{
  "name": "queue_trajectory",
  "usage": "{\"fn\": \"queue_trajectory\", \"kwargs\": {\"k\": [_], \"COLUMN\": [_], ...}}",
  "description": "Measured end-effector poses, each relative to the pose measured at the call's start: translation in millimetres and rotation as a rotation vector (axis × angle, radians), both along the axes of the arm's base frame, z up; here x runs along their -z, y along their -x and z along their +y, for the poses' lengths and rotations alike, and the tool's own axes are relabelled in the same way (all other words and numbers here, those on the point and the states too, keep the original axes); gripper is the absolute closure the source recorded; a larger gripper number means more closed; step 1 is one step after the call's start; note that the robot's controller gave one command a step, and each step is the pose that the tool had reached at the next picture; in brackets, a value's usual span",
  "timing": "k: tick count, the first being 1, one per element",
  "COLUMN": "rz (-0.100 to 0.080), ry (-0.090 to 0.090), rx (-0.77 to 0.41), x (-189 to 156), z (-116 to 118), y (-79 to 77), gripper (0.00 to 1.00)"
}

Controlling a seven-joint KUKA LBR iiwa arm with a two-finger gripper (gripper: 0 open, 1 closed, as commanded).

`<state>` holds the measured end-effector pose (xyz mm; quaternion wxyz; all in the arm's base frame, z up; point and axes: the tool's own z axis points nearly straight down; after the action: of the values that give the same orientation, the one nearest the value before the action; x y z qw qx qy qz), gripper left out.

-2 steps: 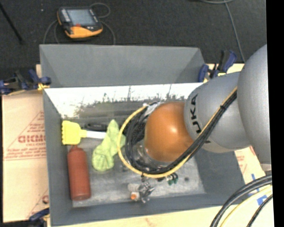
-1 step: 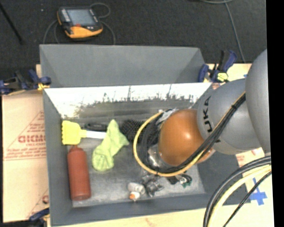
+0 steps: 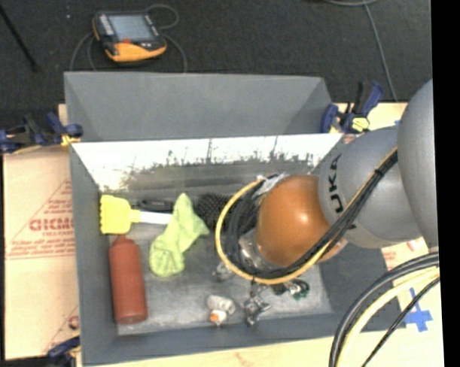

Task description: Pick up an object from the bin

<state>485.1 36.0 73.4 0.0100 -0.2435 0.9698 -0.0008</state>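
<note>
My gripper (image 3: 254, 306) pokes out from under the arm's wrist, low over the bin floor near the front wall, right of the middle. Just to its left lies a small silvery thing with an orange tip (image 3: 217, 309). A small green and white piece (image 3: 298, 290) lies to its right. A black brush-like thing (image 3: 209, 207) lies further back, partly hidden by the wrist. Nothing can be seen held in the gripper.
A lime green cloth (image 3: 175, 237) lies crumpled in the middle-left. Along the left wall stands a red squeeze bottle (image 3: 128, 280) on its side, and behind it a yellow-headed tool with a white handle (image 3: 118, 214). The arm covers the bin's right half.
</note>
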Motion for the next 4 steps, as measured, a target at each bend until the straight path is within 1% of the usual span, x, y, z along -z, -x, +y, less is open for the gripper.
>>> {"fn": "queue_trajectory", "kwargs": {"k": [2,3,4], "rz": [0.000,0.005,0.010], "ry": [0.000,0.007,0.005], "rx": [0.000,-0.199,-0.287], "x": [0.0,0.9,0.9], "z": [0.0,25.7,66.2], "y": [0.1,-0.7,0.8], "gripper": [0.00,0.00,1.00]}}
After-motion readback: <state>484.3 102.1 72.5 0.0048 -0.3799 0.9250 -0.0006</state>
